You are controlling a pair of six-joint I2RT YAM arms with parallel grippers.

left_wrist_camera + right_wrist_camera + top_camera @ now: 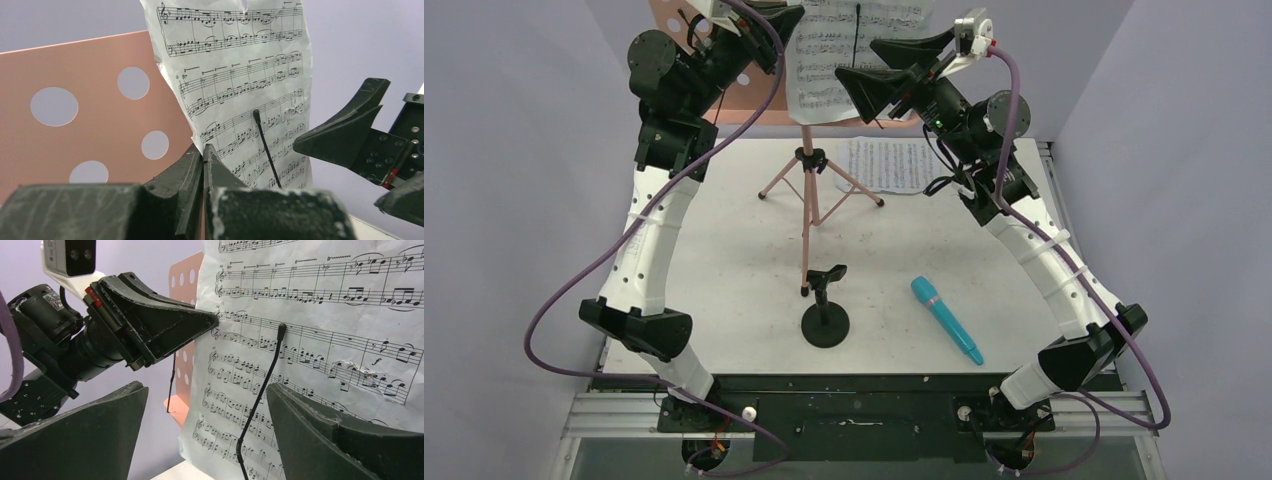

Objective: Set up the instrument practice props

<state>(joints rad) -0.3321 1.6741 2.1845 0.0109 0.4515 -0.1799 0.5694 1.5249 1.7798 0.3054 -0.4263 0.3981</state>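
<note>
The pink perforated music stand (pixel 807 190) stands at the back middle, and its desk shows in the left wrist view (pixel 75 135). One sheet-music page (pixel 849 60) rests on the desk behind a black wire holder (pixel 265 150). My left gripper (pixel 796 16) is shut on that page's left edge (pixel 203 148). My right gripper (pixel 856 60) is open just in front of the same page (pixel 207 387), touching nothing. A second page (pixel 889 165) lies flat on the table behind the tripod. The teal microphone (pixel 944 318) lies at the front right. The black mic stand (pixel 825 320) stands at the front middle.
The white tabletop (pixel 724 260) is enclosed by lilac walls on three sides. Both arms reach high towards the back, and purple cables (pixel 584 290) loop out beside them. The tripod's front leg ends close to the mic stand.
</note>
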